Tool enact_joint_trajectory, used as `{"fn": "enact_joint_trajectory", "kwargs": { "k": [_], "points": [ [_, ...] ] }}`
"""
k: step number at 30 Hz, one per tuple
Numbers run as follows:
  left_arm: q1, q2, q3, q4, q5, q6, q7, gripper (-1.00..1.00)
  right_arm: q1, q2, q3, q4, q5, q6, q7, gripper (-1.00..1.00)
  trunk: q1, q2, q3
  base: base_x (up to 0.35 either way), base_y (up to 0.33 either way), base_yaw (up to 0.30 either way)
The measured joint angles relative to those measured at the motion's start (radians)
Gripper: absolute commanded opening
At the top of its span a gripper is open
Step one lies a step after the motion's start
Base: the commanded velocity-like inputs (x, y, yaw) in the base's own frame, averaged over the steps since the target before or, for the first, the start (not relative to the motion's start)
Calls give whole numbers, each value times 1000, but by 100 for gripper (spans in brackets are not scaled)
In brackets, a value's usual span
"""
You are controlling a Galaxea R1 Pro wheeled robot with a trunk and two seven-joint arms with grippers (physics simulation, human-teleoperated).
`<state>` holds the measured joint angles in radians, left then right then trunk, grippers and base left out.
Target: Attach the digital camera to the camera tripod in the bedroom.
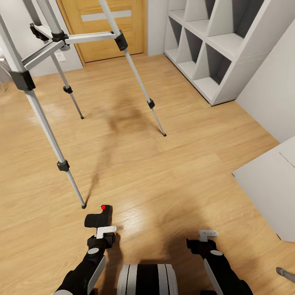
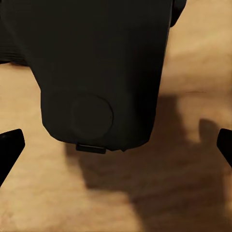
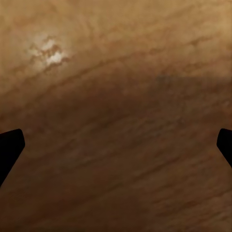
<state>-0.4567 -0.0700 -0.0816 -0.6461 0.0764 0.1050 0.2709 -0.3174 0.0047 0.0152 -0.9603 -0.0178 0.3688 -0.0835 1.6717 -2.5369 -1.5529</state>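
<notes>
The digital camera (image 1: 98, 219), a small black body with a red button on top, is on the wood floor just ahead of my left gripper (image 1: 105, 232). In the left wrist view the digital camera (image 2: 101, 67) looms large and close, while the two dark fingertips (image 2: 10, 145) of the left gripper (image 2: 116, 150) stand wide apart and touch nothing. The camera tripod (image 1: 42, 119) rises at the left on silver legs with black joints, its head out of view. My right gripper (image 1: 208, 234) is open over bare floor, as the right wrist view confirms (image 3: 116, 147).
A wooden door (image 1: 106, 28) stands behind the tripod. A white cube shelf (image 1: 217, 45) lines the far right wall. A flat pale grey panel (image 1: 270, 188) juts in at the right. My own base (image 1: 147, 278) shows at the bottom edge.
</notes>
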Motion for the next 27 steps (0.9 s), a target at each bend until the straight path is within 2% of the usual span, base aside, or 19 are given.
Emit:
{"fn": "enact_joint_trajectory", "kwargs": {
  "k": [14, 27],
  "points": [
    [0, 3, 0, 2, 1, 0, -1, 100, 0, 0, 0, 0, 1, 0, 0, 100, 0, 0, 0, 101, 0, 0],
    [0, 4, 0, 2, 1, -1, 0, 100, 0, 0, 0, 0, 2, 0, 0, 100, 0, 0, 0, 19, 0, 0]
  ]
}}
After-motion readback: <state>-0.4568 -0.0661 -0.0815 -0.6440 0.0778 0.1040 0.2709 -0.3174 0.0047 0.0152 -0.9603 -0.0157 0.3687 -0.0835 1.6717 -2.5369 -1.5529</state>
